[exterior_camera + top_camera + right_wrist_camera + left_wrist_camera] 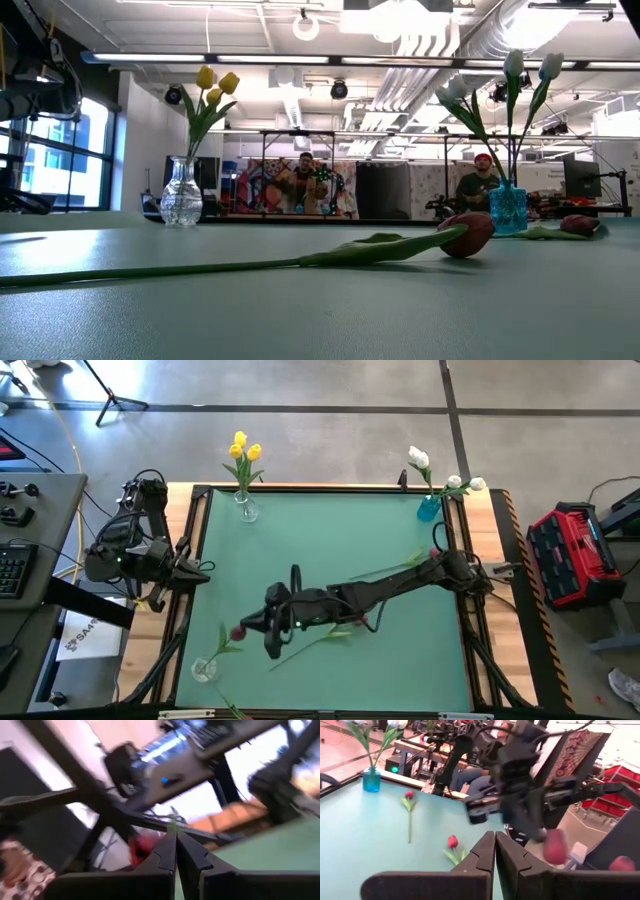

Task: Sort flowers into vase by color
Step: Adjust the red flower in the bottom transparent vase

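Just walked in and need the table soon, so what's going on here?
A two-armed robot is sorting fake tulips into vases by color. The yellow tulips stand in a clear vase and the white tulips in a blue vase at the far edge. The right claw, shut, is out over the mat beside a third vase with a dark red tulip. More red tulips lie on the mat. The left claw waits shut at the left edge.

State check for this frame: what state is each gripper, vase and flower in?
left gripper: shut, empty, at the left edge of the table.
right gripper: shut, over mid-table, green stem at its tips; grip unclear.
yellow tulips: upright in the far clear vase.
white tulips: upright in the blue vase.
dark red tulip: leaning in the near clear vase.
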Action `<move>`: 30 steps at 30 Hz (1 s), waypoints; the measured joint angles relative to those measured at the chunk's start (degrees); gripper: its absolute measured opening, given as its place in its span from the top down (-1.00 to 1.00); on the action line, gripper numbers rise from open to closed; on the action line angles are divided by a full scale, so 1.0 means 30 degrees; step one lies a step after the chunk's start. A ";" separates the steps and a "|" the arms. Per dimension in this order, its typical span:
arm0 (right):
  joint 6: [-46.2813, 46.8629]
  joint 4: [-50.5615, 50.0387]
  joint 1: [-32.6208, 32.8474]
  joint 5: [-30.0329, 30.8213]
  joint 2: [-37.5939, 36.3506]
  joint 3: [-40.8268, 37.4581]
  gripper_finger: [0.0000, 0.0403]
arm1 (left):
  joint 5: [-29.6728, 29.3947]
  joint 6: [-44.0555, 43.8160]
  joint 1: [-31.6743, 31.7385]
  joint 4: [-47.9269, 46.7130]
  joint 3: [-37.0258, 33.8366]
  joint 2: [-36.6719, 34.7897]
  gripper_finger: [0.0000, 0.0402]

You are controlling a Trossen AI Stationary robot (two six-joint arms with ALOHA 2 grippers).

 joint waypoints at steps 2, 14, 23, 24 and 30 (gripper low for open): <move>-0.0939 0.0841 0.0104 -0.0651 -0.0006 0.0006 1.00 | -0.0228 -0.0463 0.0000 -0.0251 0.0000 0.0000 1.00; 0.2644 -0.3020 0.0261 0.3370 -0.0035 0.0321 1.00 | -0.0667 -0.1454 0.0000 -0.0272 0.0000 0.0000 1.00; 0.2108 -0.9366 0.0514 0.4410 -0.0153 0.3267 1.00 | 0.2337 -0.1204 0.0000 -0.0088 -0.0015 0.0784 1.00; 0.2130 -1.0901 0.0554 0.4136 -0.0153 0.3596 1.00 | 0.2721 -0.1076 0.0000 -0.0248 -0.0015 0.1155 1.00; 0.0370 -1.1904 0.0796 -0.0586 0.0047 0.3789 1.00 | 0.4529 -0.0774 0.0000 -0.0994 -0.0029 0.2811 1.00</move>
